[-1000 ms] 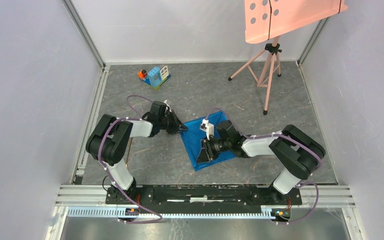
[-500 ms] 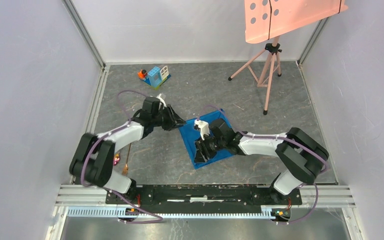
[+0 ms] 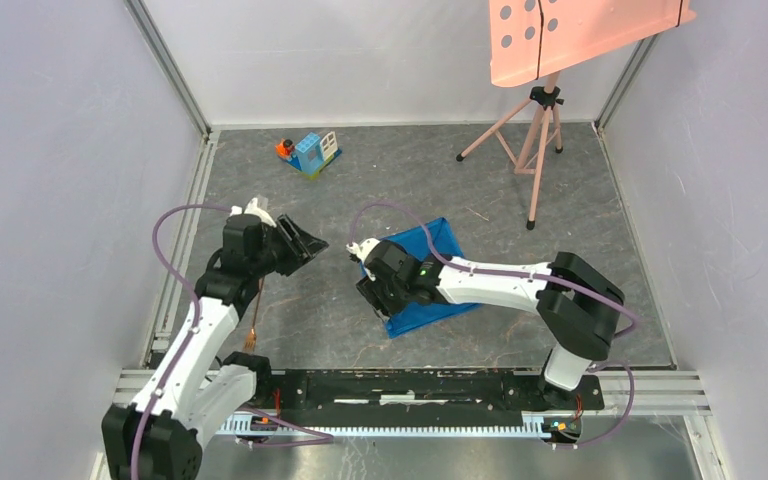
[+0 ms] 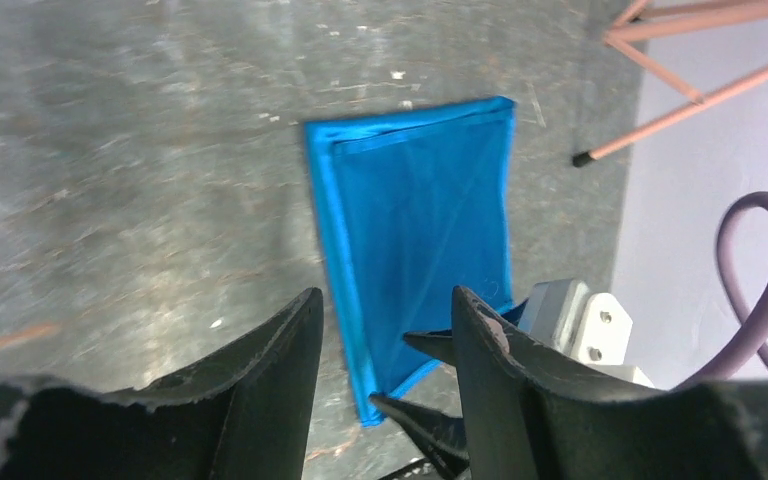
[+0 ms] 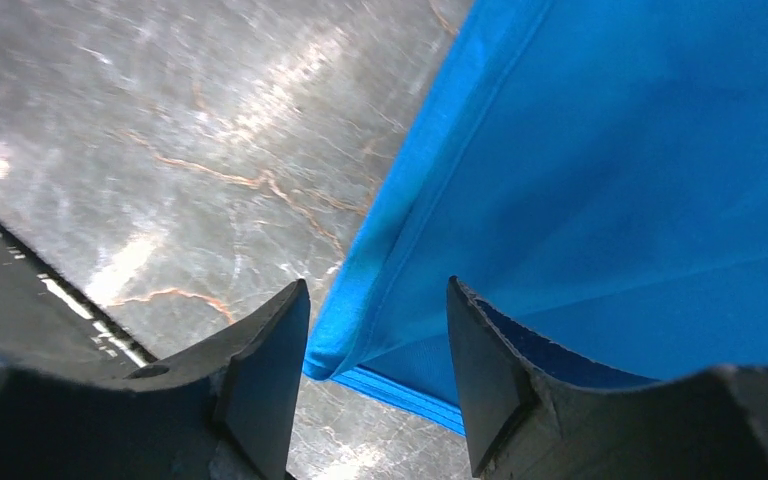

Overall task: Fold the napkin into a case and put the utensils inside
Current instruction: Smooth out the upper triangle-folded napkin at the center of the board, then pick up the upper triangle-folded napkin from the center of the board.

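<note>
Left gripper (image 4: 385,300) and right gripper (image 5: 377,290) are hanging jaws apart, empty — the right is hovering over the folded napkin (image 5: 610,150), risking snagging its edge.

Plain bright blue napkin (image 3: 442,246), mottled grey table (image 3: 380,180)

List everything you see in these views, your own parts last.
napkin: one, bright blue, folded flat, table centre, partly under the right arm
utensil: one visible, golden-copper, near left, beside the left arm; spoon or fork unclear
toy block house: one, blue and white, far left
small toy: one, orange, touching the house
tripod: one, pink, far right
perforated board: one, salmon, atop the tripod
table: grey, scuffed
left fingers: two, black, open, empty
right fingers: two, black, open, above the napkin's edge
</note>
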